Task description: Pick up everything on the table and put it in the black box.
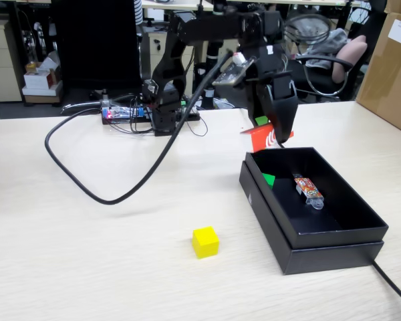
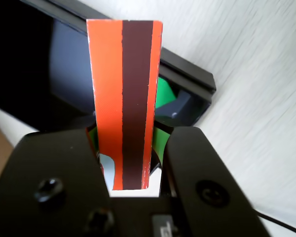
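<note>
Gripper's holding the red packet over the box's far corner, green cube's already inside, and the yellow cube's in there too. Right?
Not quite: the yellow cube sits on the table, outside the black box, per the fixed view. The gripper does hold the red packet, and the green cube is inside.

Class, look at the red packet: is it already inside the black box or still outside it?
Outside. The gripper holds the red packet in the air by the black box's far corner; in the wrist view it sits clamped between the jaws.

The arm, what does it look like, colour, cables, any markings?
The arm is all matte black with blocky segments. Its gripper has broad black jaws with dark screws, seen in the wrist view. A thick black cable loops across the table from it. No markings are readable.
</note>
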{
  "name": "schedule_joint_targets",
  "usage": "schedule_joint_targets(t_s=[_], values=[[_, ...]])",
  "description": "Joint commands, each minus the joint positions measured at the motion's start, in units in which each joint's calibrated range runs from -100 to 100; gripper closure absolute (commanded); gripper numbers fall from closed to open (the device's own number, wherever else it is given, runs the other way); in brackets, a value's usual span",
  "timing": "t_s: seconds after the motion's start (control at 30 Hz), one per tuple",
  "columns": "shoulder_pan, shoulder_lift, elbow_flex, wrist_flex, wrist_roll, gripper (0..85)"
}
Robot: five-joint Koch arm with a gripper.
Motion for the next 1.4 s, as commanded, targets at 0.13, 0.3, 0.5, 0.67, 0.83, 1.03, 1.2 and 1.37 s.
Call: schedule_joint_targets(t_s=[0.13, 0.3, 0.5, 0.67, 0.83, 1.03, 1.2, 1.37], values=[[3.0, 6.7, 10.1, -0.1, 2.0, 80.9], [4.0, 16.1, 17.6, -0.1, 2.6, 80.9], [2.1, 24.6, 19.4, -0.1, 2.4, 80.2], [1.7, 26.4, 18.7, -0.1, 1.9, 72.9], [1.8, 26.3, 16.9, -0.1, 1.6, 55.2], [1.9, 23.2, 15.7, -0.2, 1.5, 49.1], [1.6, 15.3, 15.6, -3.1, 1.5, 45.0], [0.4, 1.0, 14.7, -6.2, 1.4, 44.8]])
